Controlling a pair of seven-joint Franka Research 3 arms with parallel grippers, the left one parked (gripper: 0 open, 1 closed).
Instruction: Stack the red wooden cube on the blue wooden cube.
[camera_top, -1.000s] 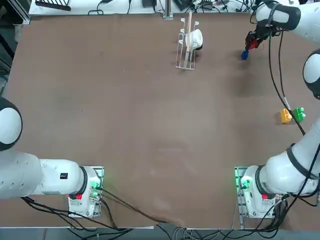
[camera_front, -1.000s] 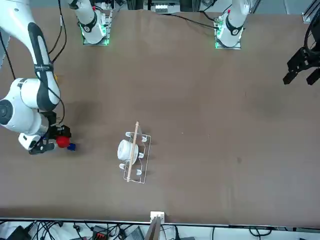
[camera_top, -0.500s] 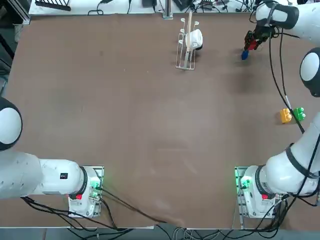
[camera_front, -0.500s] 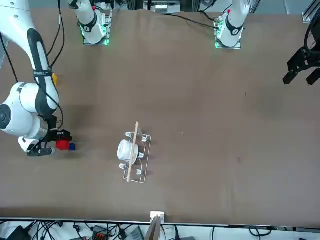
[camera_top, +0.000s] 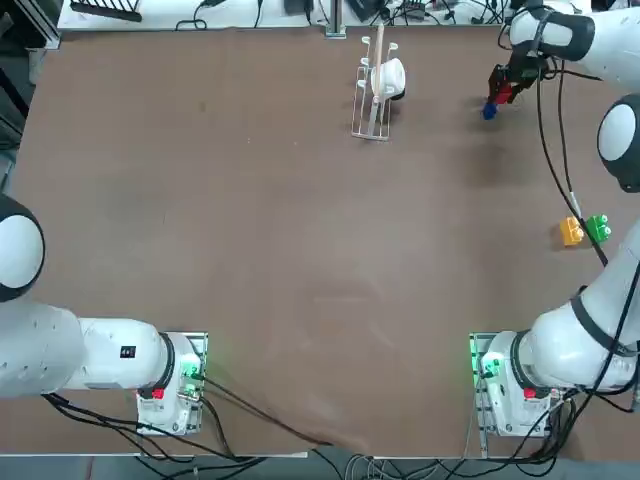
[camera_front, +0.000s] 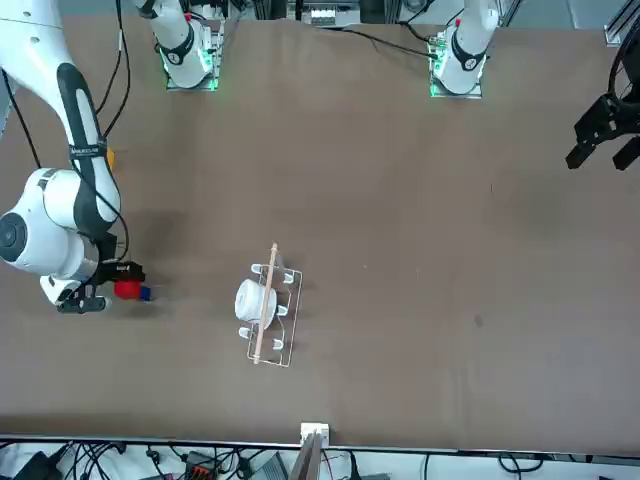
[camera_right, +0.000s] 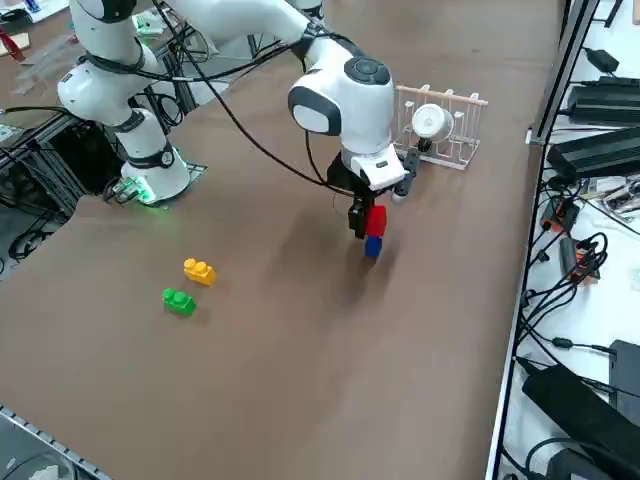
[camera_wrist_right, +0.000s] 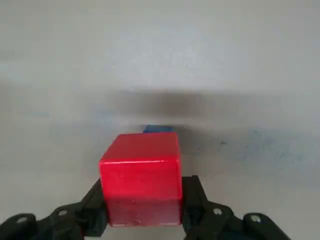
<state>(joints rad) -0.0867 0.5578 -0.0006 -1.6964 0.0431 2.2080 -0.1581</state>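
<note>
My right gripper (camera_right: 364, 214) is shut on the red wooden cube (camera_right: 375, 221) at the far right of the table. The cube sits directly over the blue wooden cube (camera_right: 372, 246), which rests on the table. From the right side the two look stacked, and I cannot tell whether they touch. In the wrist view the red wooden cube (camera_wrist_right: 141, 175) fills the space between the fingers (camera_wrist_right: 194, 199), and only a sliver of the blue wooden cube (camera_wrist_right: 159, 129) shows beyond it. From overhead the blue wooden cube shows plainly below and left of the red wooden cube (camera_top: 503, 92).
A wire rack (camera_top: 372, 105) holding a white cup (camera_top: 388, 77) stands to the left of the cubes. An orange studded block (camera_top: 571, 232) and a green studded block (camera_top: 598, 228) lie nearer the right arm's base, by the table's right edge.
The right gripper has come down a little with the red cube, closing onto the blue cube. The blue cube has stayed in place.
</note>
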